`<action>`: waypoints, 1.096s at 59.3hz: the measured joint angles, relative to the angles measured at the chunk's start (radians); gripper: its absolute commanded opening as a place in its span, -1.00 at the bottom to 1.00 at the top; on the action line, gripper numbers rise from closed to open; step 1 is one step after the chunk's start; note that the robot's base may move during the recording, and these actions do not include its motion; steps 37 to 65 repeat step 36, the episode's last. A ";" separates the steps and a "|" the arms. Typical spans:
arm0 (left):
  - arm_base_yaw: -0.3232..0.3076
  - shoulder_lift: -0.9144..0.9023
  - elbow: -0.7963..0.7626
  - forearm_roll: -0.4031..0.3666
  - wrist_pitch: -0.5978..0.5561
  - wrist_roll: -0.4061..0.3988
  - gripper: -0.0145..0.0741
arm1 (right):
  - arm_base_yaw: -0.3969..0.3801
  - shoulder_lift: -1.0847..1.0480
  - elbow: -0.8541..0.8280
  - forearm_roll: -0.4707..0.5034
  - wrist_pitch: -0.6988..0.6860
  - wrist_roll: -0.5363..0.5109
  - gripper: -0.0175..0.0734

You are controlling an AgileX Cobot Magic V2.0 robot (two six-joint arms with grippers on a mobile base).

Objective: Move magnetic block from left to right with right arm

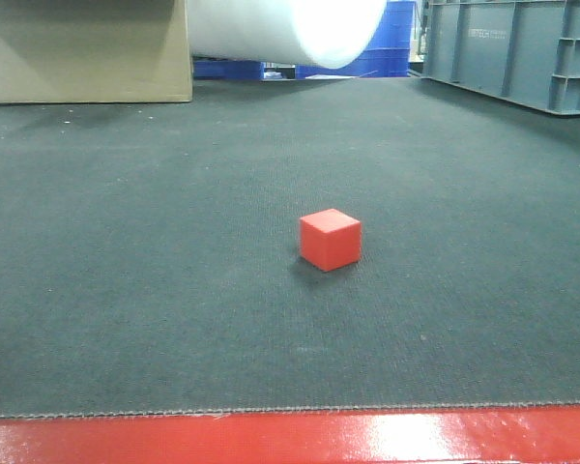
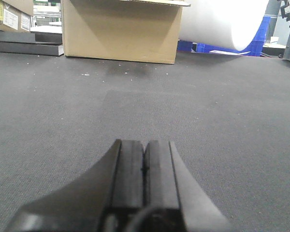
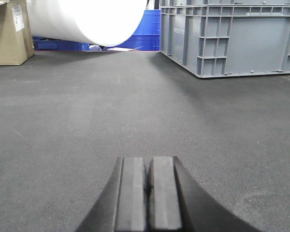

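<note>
The magnetic block (image 1: 330,239), a small red cube, rests alone on the dark mat near the middle of the front view. Neither arm shows in that view. In the left wrist view my left gripper (image 2: 145,144) is shut, its black pads pressed together with nothing between them, well above the bare mat. In the right wrist view the right arm's gripper (image 3: 148,159) is likewise shut and empty over bare mat. The block appears in neither wrist view.
A cardboard box (image 1: 85,50) stands at the back left, a large white roll (image 1: 280,29) at the back centre, and a grey plastic crate (image 1: 512,48) at the back right. Blue crates (image 1: 387,43) sit behind. A red strip (image 1: 290,437) edges the mat's front.
</note>
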 measured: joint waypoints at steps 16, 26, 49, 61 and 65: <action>0.000 0.000 0.000 0.000 0.000 0.000 -0.94 | 0.000 0.000 0.000 0.002 -0.002 0.000 -0.48; 0.000 0.000 0.000 0.000 0.000 0.000 -0.94 | 0.000 0.000 0.000 0.004 -0.002 0.000 -0.48; 0.000 0.000 0.000 0.000 0.000 0.000 -0.93 | 0.000 0.000 0.000 0.004 -0.002 0.000 -0.48; 0.000 0.000 0.000 0.000 0.000 0.000 -0.93 | 0.000 0.000 0.000 0.004 -0.002 0.000 -0.48; 0.000 0.000 0.000 0.000 0.000 0.000 -0.93 | 0.000 0.000 0.000 0.004 -0.002 0.000 -0.48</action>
